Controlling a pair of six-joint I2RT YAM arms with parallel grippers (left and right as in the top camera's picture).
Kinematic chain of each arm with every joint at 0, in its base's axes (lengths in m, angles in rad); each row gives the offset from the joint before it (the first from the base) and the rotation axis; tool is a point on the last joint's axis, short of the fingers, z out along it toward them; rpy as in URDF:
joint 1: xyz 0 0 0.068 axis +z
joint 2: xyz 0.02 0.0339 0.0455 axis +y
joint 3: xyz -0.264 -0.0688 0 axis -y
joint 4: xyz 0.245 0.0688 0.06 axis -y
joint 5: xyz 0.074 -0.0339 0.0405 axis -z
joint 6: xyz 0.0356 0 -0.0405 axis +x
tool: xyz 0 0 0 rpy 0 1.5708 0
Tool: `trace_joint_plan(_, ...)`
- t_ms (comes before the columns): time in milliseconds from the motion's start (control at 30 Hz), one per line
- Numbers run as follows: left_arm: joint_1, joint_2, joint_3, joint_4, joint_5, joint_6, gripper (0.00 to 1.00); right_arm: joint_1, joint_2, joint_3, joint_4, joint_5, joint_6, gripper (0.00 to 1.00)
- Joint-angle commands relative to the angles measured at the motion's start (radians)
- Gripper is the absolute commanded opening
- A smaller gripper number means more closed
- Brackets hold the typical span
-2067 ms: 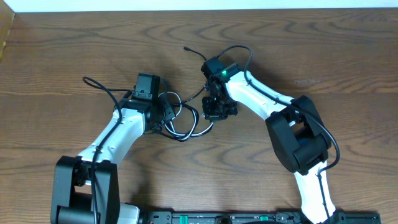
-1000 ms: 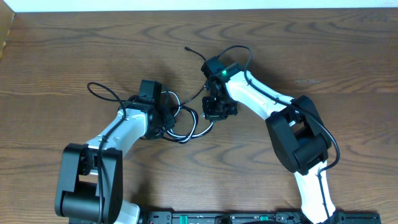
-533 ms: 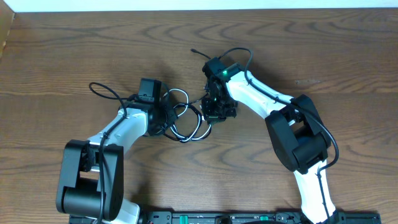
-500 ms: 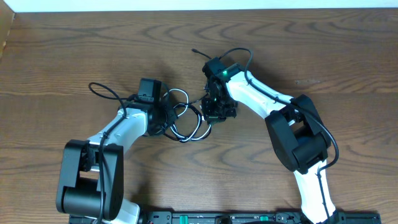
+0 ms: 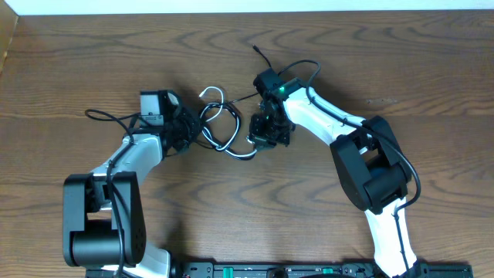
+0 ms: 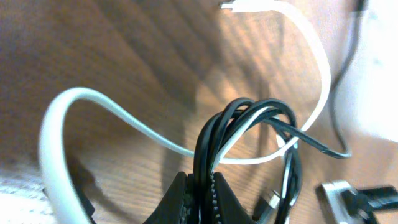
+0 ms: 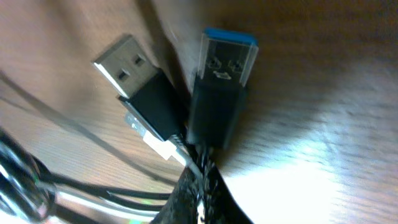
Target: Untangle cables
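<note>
The cables (image 5: 228, 131) lie tangled on the table between my two grippers. My left gripper (image 5: 187, 133) is shut on a bundle of black cable loops (image 6: 214, 140), which rise from between its jaws. The white cable (image 6: 311, 68) curves around those loops, and its plug end (image 5: 204, 93) points left, bent back toward the near side. My right gripper (image 5: 261, 139) is shut on the cords just behind two USB plugs. One plug is black (image 7: 140, 81); the other has a blue tip (image 7: 225, 81). A black cable end (image 5: 257, 52) lies beyond the right arm.
The left arm's own thick black cable (image 5: 108, 117) loops out to the left. The wooden table (image 5: 370, 46) has a pale edge along the far side. The arm bases (image 5: 100, 224) stand at the near edge.
My left gripper has shut on the black loops and moved toward the far side. The tangle is stretched out between the two, and the white plug end has swung farther back.
</note>
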Motion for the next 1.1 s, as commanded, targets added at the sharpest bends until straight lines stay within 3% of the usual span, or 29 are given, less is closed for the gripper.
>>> trace_joint_plan(0, 0.010, 0.008, -0.005, 0.014, 0.134, -0.015, 0.07, 0.018, 0.047, -0.026, 0.057, -0.003, 0.164, 0.01)
trace_joint_plan(267, 0.010, 0.008, -0.005, 0.121, 0.319, 0.048, 0.08, 0.061, 0.047, -0.057, 0.316, -0.017, 0.309, 0.01)
trace_joint_plan(400, 0.010, 0.008, -0.005, 0.134, 0.341, 0.062, 0.07, 0.072, 0.047, -0.061, 0.413, -0.017, 0.293, 0.01)
trace_joint_plan(700, 0.010, 0.008, -0.005, 0.129, 0.300, 0.110, 0.07, 0.034, 0.047, -0.061, 0.570, -0.119, 0.109, 0.01)
trace_joint_plan(867, 0.010, 0.008, -0.005, 0.130, 0.297, 0.129, 0.07, 0.010, 0.047, -0.061, 0.464, -0.171, -0.171, 0.06)
trace_joint_plan(1067, 0.010, 0.008, -0.005, 0.130, 0.251, 0.128, 0.08, -0.062, 0.031, -0.060, 0.355, -0.352, -0.298, 0.17)
